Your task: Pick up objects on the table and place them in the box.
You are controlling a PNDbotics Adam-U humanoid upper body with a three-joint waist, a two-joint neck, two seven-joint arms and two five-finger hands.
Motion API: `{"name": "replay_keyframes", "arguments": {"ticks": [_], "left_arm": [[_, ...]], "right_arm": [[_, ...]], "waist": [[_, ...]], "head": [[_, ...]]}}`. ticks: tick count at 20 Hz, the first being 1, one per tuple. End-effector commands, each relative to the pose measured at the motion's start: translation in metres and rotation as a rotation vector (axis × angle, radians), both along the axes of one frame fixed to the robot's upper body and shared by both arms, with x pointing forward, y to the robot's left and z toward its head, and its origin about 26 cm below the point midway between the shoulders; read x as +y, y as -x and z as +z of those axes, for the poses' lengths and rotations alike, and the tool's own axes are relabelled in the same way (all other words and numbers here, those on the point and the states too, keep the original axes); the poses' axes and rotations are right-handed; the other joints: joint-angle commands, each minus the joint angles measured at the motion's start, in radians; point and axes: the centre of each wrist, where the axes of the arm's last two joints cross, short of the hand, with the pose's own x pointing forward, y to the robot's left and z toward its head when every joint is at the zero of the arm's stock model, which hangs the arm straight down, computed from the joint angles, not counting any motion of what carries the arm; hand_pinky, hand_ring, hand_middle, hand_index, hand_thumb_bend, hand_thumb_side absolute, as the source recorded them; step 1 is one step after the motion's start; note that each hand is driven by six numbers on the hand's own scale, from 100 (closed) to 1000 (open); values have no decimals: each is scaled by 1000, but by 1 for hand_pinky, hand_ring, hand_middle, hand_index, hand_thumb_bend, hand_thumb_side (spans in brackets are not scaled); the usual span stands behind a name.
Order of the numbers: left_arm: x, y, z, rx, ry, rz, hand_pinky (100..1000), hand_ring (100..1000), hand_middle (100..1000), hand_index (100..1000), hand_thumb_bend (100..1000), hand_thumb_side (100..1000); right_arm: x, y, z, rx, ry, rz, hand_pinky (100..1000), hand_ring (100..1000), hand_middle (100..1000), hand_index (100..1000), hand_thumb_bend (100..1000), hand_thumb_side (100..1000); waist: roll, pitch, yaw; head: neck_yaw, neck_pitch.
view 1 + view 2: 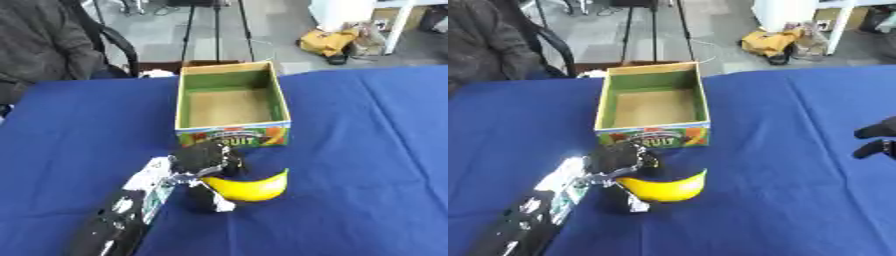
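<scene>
1. Left eye view shows the robot's left hand (206,162) just in front of the fruit box (232,135), its dark fingers curled round one end of a yellow banana (251,187).
2. That banana sits in front of the box, near its printed front wall, its curved body reaching out to the right of the hand and its tip pointing up; whether it rests on the cloth or is lifted just above it cannot be told.
3. Open at the top, the box shows green inner walls and a bare brown floor, with nothing seen inside it.
4. It stands on a table covered with a blue tablecloth (367,150), towards the far edge.
5. Right eye view catches the right hand (878,140) at the picture's right edge, well to the right of the box; only two dark fingertips show, and whether that hand is open or closed cannot be told.
</scene>
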Motion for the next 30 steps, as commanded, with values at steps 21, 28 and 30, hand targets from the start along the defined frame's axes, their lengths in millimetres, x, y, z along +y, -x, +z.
{"name": "replay_keyframes", "arguments": {"ticks": [21,28,30], "left_arm": [[3,-4,13,0,-1,20,656,516,470,746,201,315],[9,-5,17,5,25,46,656,515,467,745,163,309],[13,-5,20,4,40,58,657,514,466,744,152,315]], "right_arm": [[0,2,8,-28,5,10,533,666,564,640,100,653],[0,2,8,-28,5,11,533,666,564,640,100,652],[0,2,8,-29,5,11,533,666,564,640,100,652]], "waist": [[-7,-15,0],[-6,-17,1],[-7,-18,1]], "head": [[-1,6],[-2,8],[-2,8]]}}
